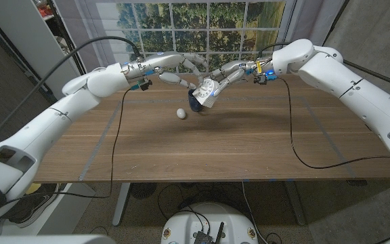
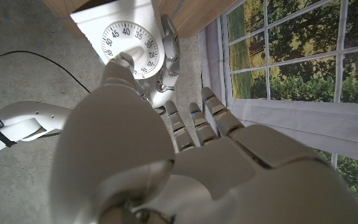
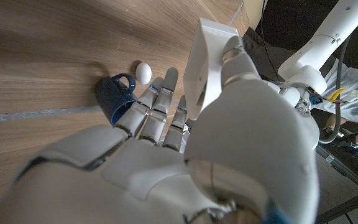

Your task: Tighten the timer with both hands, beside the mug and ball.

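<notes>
Timer (image 1: 207,90) held in the air over the mug (image 1: 196,102), ball (image 1: 181,113) nearby.

Right hand (image 1: 230,72) clasps the case; left hand (image 1: 181,70) reaches for the dial — light, hard, probably slick plastic; best gripped by the case edges, turning the knob only.

Timer (image 2: 129,38): upper casing cropped by frame edge; dial partly covered by a fingertip. Mug (image 1: 196,103): mostly in view (handle seen).
</notes>
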You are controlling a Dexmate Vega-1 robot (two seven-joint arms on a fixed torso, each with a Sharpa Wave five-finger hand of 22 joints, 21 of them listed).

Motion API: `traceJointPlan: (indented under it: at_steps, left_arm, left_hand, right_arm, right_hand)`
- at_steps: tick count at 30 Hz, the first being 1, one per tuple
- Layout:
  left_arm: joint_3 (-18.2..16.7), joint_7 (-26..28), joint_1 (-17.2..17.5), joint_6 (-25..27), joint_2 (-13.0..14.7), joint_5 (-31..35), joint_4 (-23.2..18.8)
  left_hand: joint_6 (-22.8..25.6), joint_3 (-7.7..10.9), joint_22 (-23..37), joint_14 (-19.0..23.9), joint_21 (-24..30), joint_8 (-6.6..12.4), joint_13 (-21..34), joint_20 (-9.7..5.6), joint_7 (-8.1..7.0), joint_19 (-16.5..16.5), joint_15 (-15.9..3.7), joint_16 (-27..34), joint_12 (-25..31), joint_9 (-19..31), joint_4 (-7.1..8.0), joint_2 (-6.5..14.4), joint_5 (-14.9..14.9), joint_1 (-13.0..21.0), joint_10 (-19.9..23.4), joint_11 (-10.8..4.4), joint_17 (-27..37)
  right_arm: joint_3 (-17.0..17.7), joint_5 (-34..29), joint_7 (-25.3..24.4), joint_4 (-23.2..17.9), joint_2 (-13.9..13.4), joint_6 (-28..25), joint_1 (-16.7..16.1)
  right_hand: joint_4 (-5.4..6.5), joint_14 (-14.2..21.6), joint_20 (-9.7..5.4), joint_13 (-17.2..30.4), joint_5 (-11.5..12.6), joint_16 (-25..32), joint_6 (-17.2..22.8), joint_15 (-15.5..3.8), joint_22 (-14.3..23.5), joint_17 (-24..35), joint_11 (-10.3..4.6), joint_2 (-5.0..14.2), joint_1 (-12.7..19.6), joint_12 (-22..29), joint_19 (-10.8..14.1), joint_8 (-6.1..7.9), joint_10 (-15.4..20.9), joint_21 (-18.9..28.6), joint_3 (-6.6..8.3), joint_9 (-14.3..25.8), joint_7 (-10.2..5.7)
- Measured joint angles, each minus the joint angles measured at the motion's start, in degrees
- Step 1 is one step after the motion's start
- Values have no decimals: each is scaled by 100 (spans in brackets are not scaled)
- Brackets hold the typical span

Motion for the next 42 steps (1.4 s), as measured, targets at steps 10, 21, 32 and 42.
traceJointPlan:
  at_steps: [10, 21, 32, 42]
  left_arm:
    - [43, -10, -54, -32, -89, 130, 91]
    - [92, 131, -92, 0, -190, 298, 173]
    - [147, 234, -124, -11, -307, 344, 275]
    - [203, 314, -197, 59, -287, 483, 229]
  left_hand:
    - [41, -60, 0, 0, 0, 0, 0, 0, 41, 0, 0, 0, 0, 0, 46, 0, 0, 0, 10, 9, 0]
    - [123, -93, 13, 0, 0, 1, -16, 0, 20, 0, 0, 0, 0, 3, 80, 34, 0, -35, 19, 19, 0]
    - [162, -173, 15, 21, 0, 21, 1, 0, 16, 0, 21, 41, 0, 39, 160, 122, 0, -123, 19, 19, 1]
    - [227, -204, 15, 21, 0, 19, -15, 0, 61, 0, 21, 41, -40, 53, 191, 183, -5, -104, 19, 19, 1]
  right_arm:
    - [14, 19, -13, -4, 28, 62, -3]
    - [13, 54, 69, 181, 116, 182, 38]
    - [8, 77, 123, 254, 149, 292, 56]
    - [7, 90, 153, 345, 170, 337, 67]
  right_hand:
    - [0, 0, 0, 0, -2, -18, 14, 0, 0, 25, 1, 5, 5, 0, 0, -18, 1, 0, 0, 0, -15]
    - [0, 0, 0, 0, -5, -42, 16, 0, 0, 52, 0, 6, 6, 0, 0, -40, 0, 0, 0, 1, -12]
    - [0, 35, 12, 0, 1, -41, 46, -11, 0, 52, 15, 29, 29, 0, -12, -26, 15, 0, 0, 1, 3]
    - [-4, 43, 21, 0, 1, -63, 56, 0, 0, 79, 14, 45, 45, 0, -21, -26, 14, 0, 3, -2, -1]
